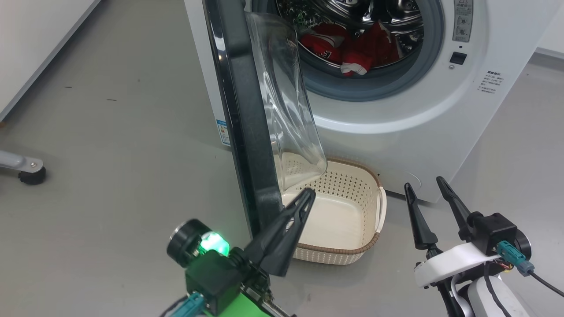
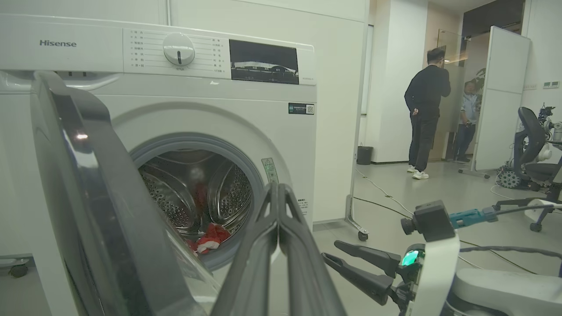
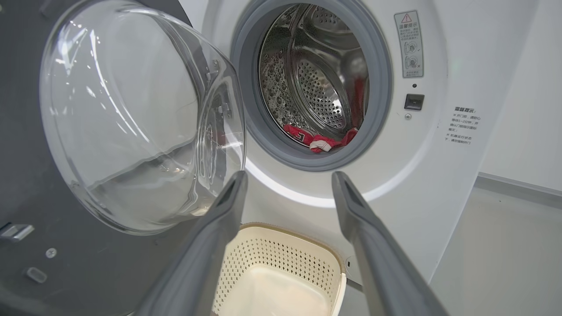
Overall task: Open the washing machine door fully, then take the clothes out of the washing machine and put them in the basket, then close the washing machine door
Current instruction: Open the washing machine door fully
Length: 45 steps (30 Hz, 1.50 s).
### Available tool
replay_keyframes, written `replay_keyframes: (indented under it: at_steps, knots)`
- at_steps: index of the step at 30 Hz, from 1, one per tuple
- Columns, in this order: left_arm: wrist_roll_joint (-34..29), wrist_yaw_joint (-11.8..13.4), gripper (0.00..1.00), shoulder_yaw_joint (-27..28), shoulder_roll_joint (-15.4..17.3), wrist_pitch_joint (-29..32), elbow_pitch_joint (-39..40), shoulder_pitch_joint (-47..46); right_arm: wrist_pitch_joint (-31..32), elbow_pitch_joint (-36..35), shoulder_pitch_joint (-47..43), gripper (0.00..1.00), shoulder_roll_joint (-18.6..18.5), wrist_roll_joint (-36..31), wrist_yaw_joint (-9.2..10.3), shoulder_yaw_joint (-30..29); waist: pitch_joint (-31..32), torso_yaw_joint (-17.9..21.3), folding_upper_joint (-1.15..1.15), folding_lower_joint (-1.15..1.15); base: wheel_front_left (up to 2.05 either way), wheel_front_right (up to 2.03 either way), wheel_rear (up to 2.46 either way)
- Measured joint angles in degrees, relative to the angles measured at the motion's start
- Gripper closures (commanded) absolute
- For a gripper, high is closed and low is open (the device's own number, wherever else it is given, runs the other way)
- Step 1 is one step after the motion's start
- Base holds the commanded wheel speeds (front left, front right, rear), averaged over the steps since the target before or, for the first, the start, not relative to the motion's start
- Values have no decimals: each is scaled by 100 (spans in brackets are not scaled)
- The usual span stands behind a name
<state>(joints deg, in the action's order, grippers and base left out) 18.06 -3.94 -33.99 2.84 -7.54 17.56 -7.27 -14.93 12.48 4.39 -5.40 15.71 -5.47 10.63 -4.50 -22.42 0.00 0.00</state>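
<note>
Where steel drum curves, red clothes lie — crumpled.

The door stands swung out from the left of the machine. The basket sits on the floor just right of the door, before the machine and below the drum, in whose bottom the clothes lie. The left gripper is just beside the door's lower edge, over the basket's near left corner; the right gripper is right of the basket, apart from it.
</note>
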Motion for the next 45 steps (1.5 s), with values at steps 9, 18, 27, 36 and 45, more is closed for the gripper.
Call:
replay_keyframes:
  at_steps: [9,18,27,36,45]
  knots:
    - [410,-41,100,-286,55,602,-479,397,0,36,-25,0,32,-79,-25,-23,-10,53,0,0,0,0,0]
    - [412,-40,100,-191,169,917,-998,439,0,92,-27,0,74,-91,-53,-43,-76,130,0,0,0,0,0]
    - [495,20,100,-4,142,948,-1243,401,0,104,-26,0,92,-125,-94,-92,-154,174,0,0,0,0,0]
    - [609,113,100,119,104,892,-1386,366,0,120,-24,0,109,-132,-100,-138,-211,178,0,0,0,0,0]
    - [606,214,100,188,34,758,-1515,348,0,131,-21,0,133,-149,-103,-189,-227,139,0,0,0,0,0]
